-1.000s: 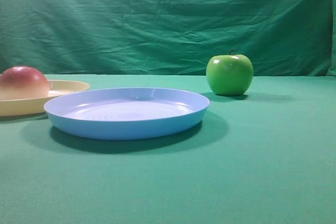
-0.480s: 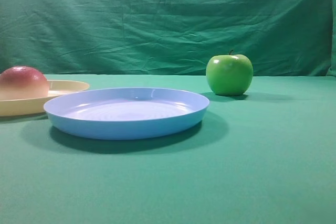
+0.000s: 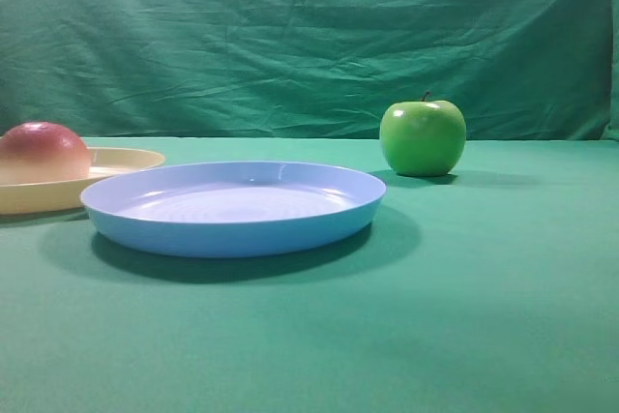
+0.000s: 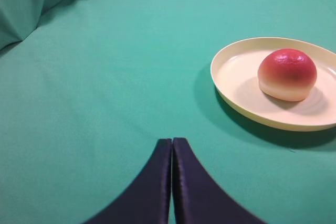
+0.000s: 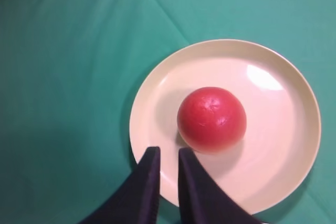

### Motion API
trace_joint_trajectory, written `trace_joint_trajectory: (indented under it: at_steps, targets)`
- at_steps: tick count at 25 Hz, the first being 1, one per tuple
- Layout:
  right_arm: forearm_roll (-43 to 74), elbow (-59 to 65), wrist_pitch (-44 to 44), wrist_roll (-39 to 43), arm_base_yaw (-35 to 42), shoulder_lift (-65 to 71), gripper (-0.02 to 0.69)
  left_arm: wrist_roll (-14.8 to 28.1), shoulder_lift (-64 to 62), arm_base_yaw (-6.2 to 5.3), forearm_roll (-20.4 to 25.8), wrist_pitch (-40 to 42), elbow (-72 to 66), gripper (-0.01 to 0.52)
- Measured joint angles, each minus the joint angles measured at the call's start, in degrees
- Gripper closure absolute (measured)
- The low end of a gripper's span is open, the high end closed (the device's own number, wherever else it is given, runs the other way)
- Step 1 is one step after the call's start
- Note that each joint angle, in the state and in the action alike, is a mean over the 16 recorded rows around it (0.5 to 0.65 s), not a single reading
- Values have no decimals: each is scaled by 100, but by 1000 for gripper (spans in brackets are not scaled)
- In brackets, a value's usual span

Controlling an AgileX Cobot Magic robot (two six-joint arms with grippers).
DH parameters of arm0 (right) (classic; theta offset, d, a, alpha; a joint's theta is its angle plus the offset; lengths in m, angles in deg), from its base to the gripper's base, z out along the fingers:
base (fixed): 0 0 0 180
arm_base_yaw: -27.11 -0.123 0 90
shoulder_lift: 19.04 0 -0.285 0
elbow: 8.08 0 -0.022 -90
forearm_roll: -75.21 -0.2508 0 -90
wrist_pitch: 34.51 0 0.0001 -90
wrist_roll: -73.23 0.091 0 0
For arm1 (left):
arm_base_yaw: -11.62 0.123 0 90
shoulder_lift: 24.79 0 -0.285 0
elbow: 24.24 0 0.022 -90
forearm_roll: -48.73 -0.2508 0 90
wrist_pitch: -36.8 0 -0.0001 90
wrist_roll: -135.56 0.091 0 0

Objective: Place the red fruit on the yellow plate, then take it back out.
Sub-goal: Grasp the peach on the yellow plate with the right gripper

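Exterior high view: the red fruit point(image 3: 43, 152) sits on the yellow plate point(image 3: 116, 163) at the far left edge of the frame, the plate partly cut off. A light blue plate point(image 3: 232, 208) lies in front of it at centre, its left rim overlapping the yellow plate's right end in this line of sight. A green apple point(image 3: 423, 137) stands upright, stem up, to the right and further back, well apart from both plates. Green cloth point(image 3: 435, 316) covers the table and hangs as a backdrop. Neither arm appears here.

Left wrist view: left gripper point(image 4: 172, 142) low over bare cloth, its two dark fingers pressed together, nothing between them. Plate and fruit lie ahead and to the right, well apart from it. Fruit sits right of the plate's centre, red on top fading to pale yellow at the base.

Right wrist view, looking down: right gripper point(image 5: 164, 152) hangs above the near rim of the yellow plate, fingers a narrow slit apart, holding nothing. The fruit rests on the plate just beyond the fingertips, clear of them.

Against the earlier exterior frames: fruit, both plates and apple are unmoved; no visible change
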Motion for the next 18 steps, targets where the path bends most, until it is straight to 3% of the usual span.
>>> trace_joint_trajectory:
  at_steps: [4, 7, 13, 18]
  targets:
    - [636, -673, -353, 579, -119, 487, 490, 0, 0, 0, 0, 0, 0, 514]
    - [912, -1063, -492, 824, -190, 794, 390, 0, 0, 0, 0, 0, 0, 514]
    - [1145, -1488, -447, 964, -272, 1251, 172, 0, 0, 0, 0, 0, 0, 514]
    - [1242, -1559, -87, 963, -317, 1475, 44, 0, 0, 0, 0, 0, 0, 514]
